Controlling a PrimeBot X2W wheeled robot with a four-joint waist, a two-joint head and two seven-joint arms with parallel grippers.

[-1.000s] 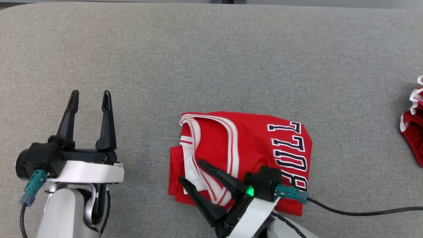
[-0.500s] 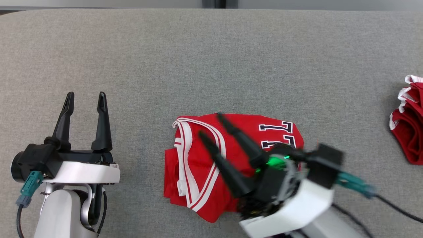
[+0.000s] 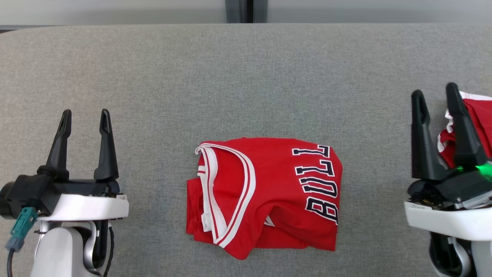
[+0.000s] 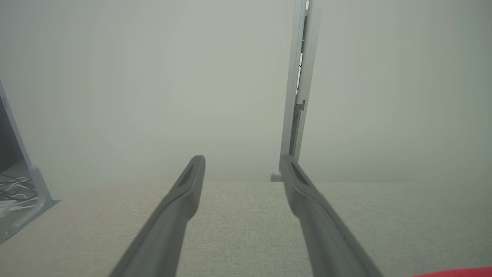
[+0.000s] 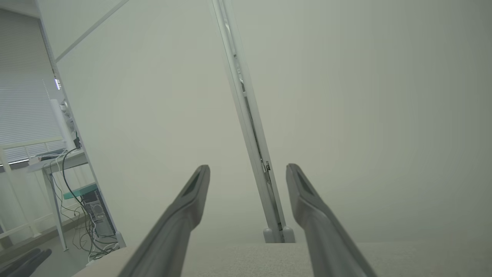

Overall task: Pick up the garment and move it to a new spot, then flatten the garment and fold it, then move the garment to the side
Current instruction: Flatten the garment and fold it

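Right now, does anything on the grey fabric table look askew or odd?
The folded bright red jersey shirt with dark block lettering is uneven: an under layer juts past its left edge and a small white tag pokes out near the bottom. A second red-and-white cloth lies crumpled at far right.

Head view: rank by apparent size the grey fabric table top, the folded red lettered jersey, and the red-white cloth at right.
1. Grey fabric table top
2. Folded red lettered jersey
3. Red-white cloth, smallest, though frame edge and right gripper hide part
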